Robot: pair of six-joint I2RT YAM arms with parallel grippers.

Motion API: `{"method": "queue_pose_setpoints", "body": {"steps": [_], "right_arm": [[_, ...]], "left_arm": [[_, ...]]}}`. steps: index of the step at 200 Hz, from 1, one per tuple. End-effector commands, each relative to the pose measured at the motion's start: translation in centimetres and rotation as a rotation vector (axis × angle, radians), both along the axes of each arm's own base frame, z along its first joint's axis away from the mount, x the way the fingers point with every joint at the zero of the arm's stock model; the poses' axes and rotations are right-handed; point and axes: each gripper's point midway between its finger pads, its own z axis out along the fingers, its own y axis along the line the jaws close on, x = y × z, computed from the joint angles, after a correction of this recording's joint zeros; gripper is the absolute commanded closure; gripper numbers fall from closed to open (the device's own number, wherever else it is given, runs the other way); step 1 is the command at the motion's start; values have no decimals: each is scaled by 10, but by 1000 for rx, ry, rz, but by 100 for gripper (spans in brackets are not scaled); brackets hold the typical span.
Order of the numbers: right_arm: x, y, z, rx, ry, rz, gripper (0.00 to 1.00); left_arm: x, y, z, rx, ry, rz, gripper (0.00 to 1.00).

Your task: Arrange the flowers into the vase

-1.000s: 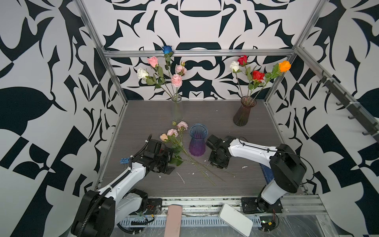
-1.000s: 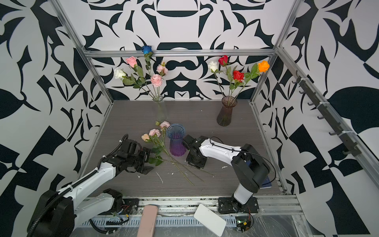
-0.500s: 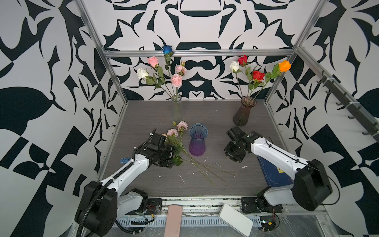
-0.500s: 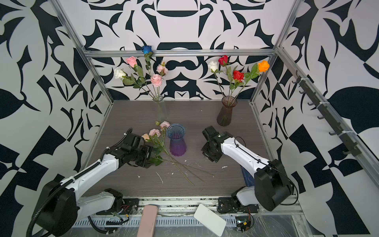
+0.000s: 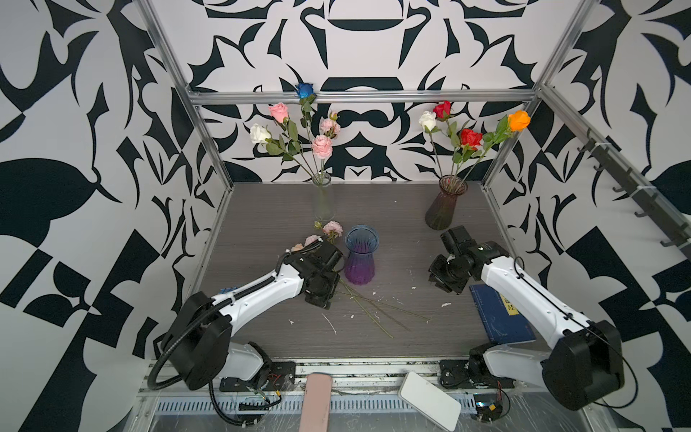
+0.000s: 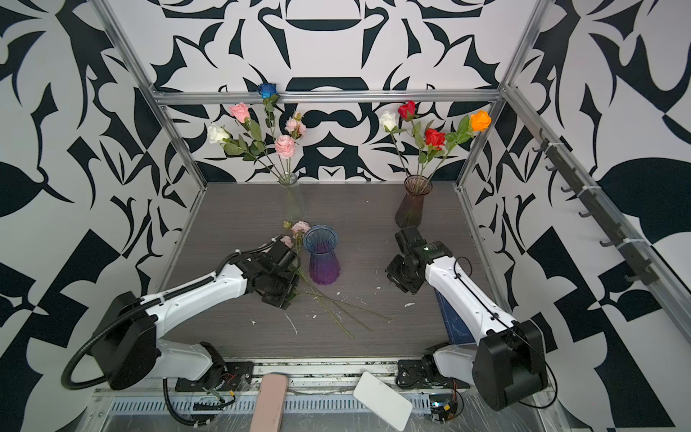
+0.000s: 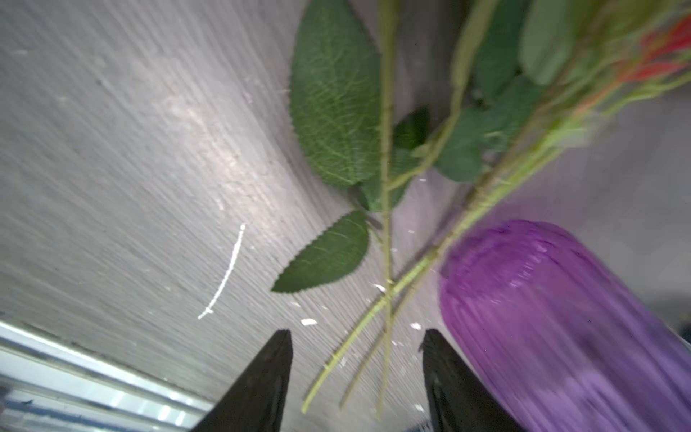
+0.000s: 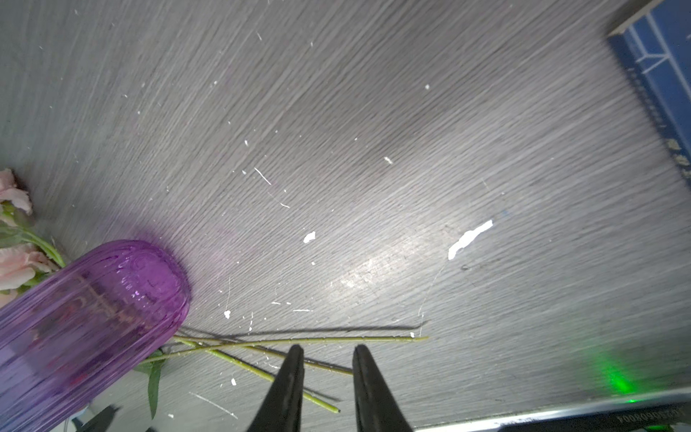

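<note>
left hand [image 7: 357,336] open over flowers [image 7: 387,187], beside purple vase [image 7: 561,318]

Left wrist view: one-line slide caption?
Open left tool poised over loose flower stems lying on the table beside the purple vase.

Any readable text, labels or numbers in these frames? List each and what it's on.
Blue book: a small yellow label with characters, too small to read.
Dark strip at the edge of the right wrist view: an upside-down row of digits, too blurred to quote.
Nothing else shows any text.
</note>
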Motion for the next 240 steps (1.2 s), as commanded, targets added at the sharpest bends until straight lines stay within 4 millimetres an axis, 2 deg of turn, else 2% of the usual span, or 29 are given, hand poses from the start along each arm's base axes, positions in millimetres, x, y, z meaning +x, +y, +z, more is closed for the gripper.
{"method": "queue_pose_setpoints", "body": {"steps": [1, 30, 64, 87, 118, 153, 175, 187, 210, 240], "right_arm": [[-7, 8, 6, 50, -26, 65, 73], [-15, 10, 1, 83, -67, 89, 73], [-28, 11, 2, 100, -59, 124, 74], [-22, 10, 8, 80, -80, 140, 74], [-10, 16, 29, 29, -144, 232, 74], [-11, 21, 22, 40, -129, 239, 75], [-13, 24, 16, 63, -107, 215, 75], [-11, 24, 17, 67, -113, 209, 76], [-7, 22, 20, 59, -127, 199, 76], [-8, 23, 14, 77, -111, 183, 77]], "left_arm": [[6, -3, 0, 82, -23, 70, 40], [11, -14, -18, 113, -14, 87, 40], [9, -7, -31, 150, -3, 136, 40], [9, -5, -46, 131, -12, 183, 42], [15, -7, -56, 106, -41, 221, 45], [13, -8, -71, 101, -20, 240, 45], [2, 4, -78, 123, 4, 255, 50], [-2, 14, -79, 137, 3, 269, 57], [-9, 41, -80, 163, 15, 295, 69], [-19, 73, -77, 174, 7, 340, 81]]}}
